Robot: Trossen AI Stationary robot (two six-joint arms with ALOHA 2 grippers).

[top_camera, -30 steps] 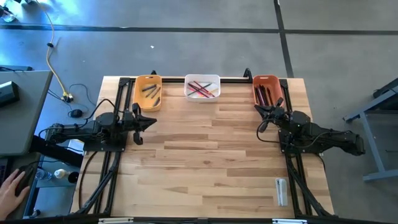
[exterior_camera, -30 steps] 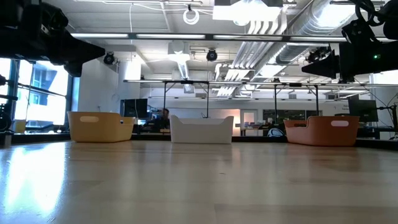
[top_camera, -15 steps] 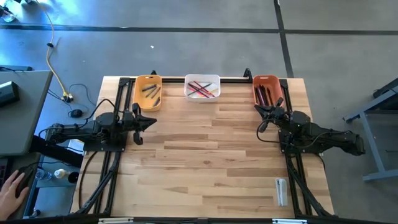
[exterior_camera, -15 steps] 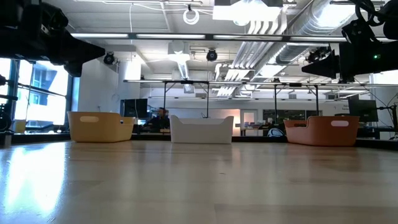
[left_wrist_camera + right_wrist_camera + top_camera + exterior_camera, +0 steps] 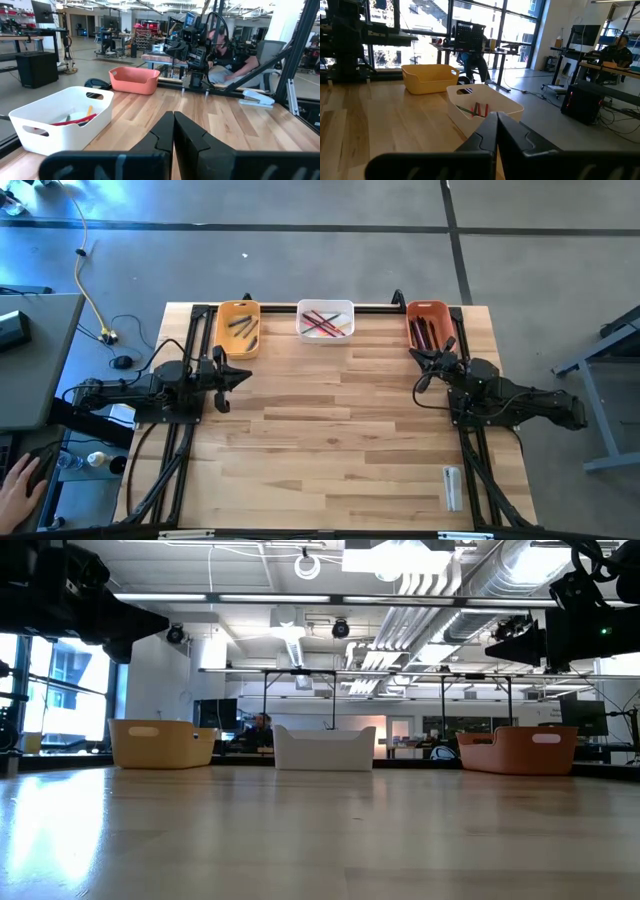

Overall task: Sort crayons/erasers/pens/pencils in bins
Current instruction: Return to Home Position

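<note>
Along the bench's [image 5: 340, 430] far edge the pens [image 5: 243, 327] lie in the yellow-orange bin [image 5: 221, 330] and the pencils [image 5: 322, 323] in the white bin [image 5: 325, 304]. The left pincer [image 5: 173, 117] and right pincer [image 5: 497, 117] are both clenched on nothing, one at each side of the bench. Homing well probably means drawing each arm straight back, clear of the bins.

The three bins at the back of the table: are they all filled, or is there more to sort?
Sorting looks done: pens lie in the yellow-orange bin, pencils in the white bin, dark sticks in the red-orange bin. Nothing is in hand: both arms' jaws are shut and empty. Left on the table is a whitish object by the right arm, perhaps not part of the job.
</note>
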